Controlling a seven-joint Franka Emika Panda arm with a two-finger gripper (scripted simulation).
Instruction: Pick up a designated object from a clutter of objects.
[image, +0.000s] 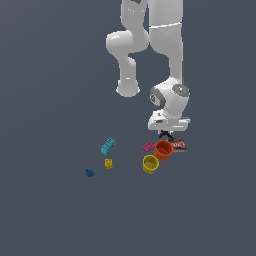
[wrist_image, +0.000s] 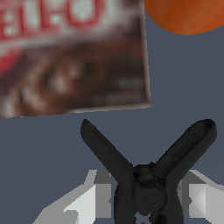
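The designated object, a tiny black clamp (wrist_image: 148, 192) with two spread prongs, sits between my gripper (wrist_image: 146, 199) fingers. The pale fingers (wrist_image: 94, 199) press against its body from both sides, so the gripper is shut on it. In the exterior view the gripper (image: 166, 131) is low over the floor with the clamp (image: 165, 134) showing just beneath the hand. The clutter of objects lies around it: a flat dark red packet (wrist_image: 70, 57), also seen as the packet (image: 178, 145), lies just beyond the prongs. An orange cup (image: 163, 149) stands close by.
The orange cup (wrist_image: 188, 15) sits near the packet's corner. A yellow cup (image: 150, 164), a magenta block (image: 148, 146), a cyan block (image: 108, 146), a small yellow block (image: 108, 163) and a blue toy (image: 89, 173) are spread toward the exterior view's left.
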